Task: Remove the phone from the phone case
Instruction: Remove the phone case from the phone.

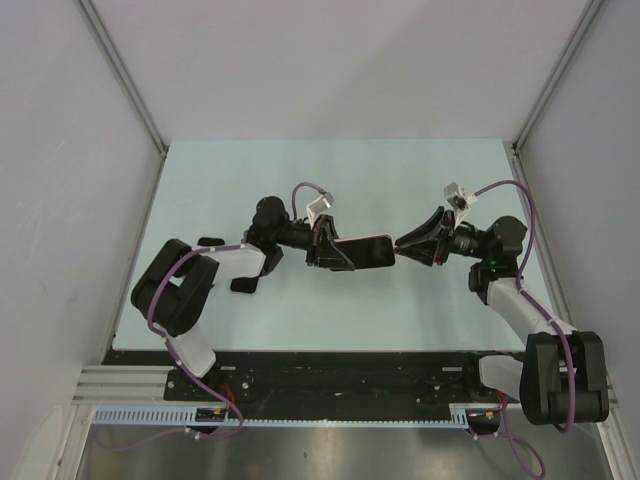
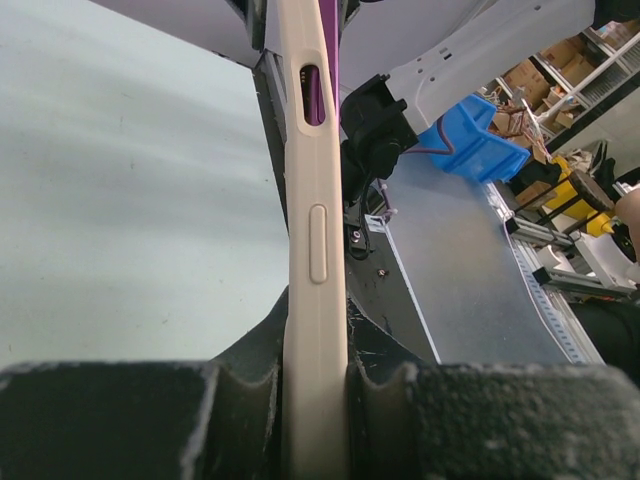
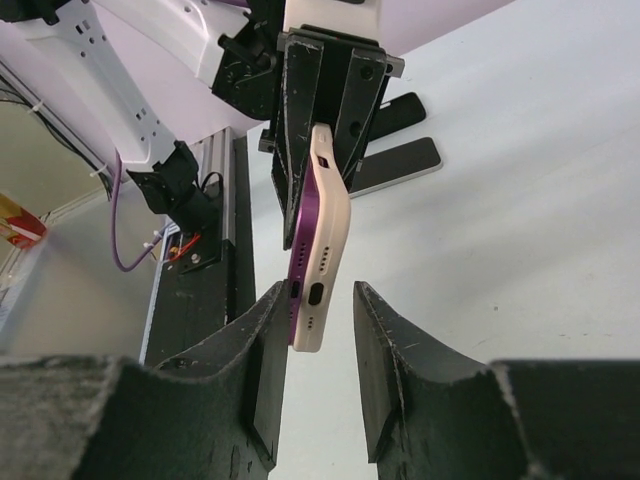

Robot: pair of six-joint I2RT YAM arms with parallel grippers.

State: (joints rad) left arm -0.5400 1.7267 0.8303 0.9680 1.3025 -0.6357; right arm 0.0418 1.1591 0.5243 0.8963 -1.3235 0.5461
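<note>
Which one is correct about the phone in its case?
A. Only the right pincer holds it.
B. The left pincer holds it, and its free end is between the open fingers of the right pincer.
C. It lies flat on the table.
B: the left pincer clamps the cased phone, and the right pincer straddles its free end with a gap on one side.

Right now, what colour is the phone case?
Cream-beige phone case, with the purple phone inside; clearest in the left wrist view.
</note>
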